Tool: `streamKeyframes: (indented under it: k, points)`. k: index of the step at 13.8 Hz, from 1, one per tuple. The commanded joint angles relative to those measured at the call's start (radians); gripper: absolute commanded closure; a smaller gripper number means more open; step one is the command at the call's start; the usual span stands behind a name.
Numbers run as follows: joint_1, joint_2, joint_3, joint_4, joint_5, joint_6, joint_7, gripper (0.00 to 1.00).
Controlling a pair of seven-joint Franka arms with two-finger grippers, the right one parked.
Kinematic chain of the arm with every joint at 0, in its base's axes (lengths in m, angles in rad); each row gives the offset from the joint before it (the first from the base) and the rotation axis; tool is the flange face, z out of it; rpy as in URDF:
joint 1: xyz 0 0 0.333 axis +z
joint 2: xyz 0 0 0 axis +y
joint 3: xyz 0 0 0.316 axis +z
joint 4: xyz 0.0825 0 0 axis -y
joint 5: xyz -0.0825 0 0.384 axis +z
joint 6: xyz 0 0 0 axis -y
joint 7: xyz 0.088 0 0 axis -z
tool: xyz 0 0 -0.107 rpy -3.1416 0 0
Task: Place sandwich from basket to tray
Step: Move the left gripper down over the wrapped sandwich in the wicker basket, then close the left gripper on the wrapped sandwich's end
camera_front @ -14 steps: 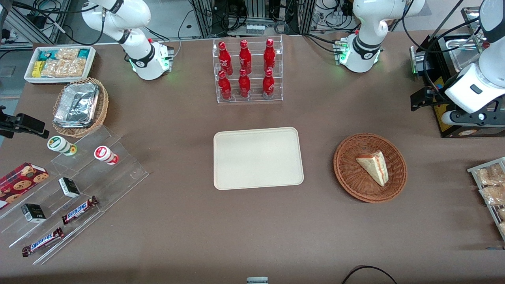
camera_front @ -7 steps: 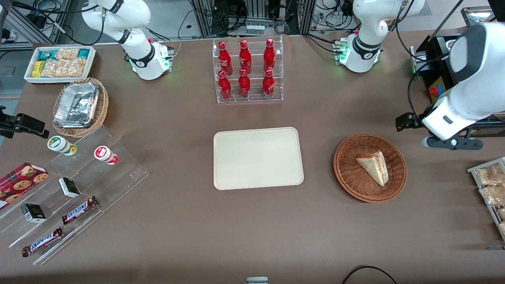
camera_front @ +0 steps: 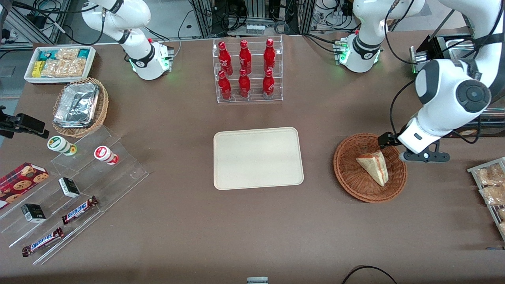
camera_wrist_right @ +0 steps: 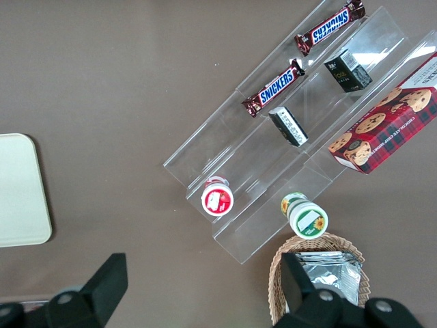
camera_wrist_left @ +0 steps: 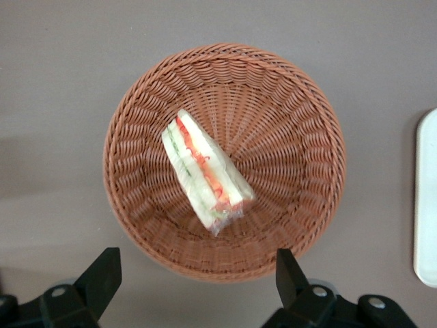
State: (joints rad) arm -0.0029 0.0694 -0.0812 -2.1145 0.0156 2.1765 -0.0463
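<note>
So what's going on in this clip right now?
The left arm's gripper hangs open above the reddish-brown wicker basket, holding nothing. The wrapped sandwich wedge lies in the basket, untouched. The cream tray, toward the middle of the table, has nothing on it, so the transfer has not begun.

Wrapped sandwich lies in the wicker basket; cream tray beside.

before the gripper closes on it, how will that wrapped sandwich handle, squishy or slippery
The sandwich is probably soft: pale bread with thin filling, so a firm pinch may crush it. Its clear wrap likely makes it slippery. It looks light. The gripper hangs open above the basket.
</note>
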Motion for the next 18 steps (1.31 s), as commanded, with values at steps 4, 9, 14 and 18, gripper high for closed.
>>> streamKeyframes:
  k: [4,9,14,18]
  points:
    - [0.004,0.021,-0.005,-0.087,-0.006,0.152,-0.303,0.0]
    - [0.0,0.073,-0.005,-0.088,-0.008,0.235,-0.777,0.0]
    - [0.001,0.119,-0.005,-0.088,-0.008,0.255,-0.831,0.0]
    - [0.0,0.167,-0.005,-0.088,-0.011,0.292,-0.837,0.0]
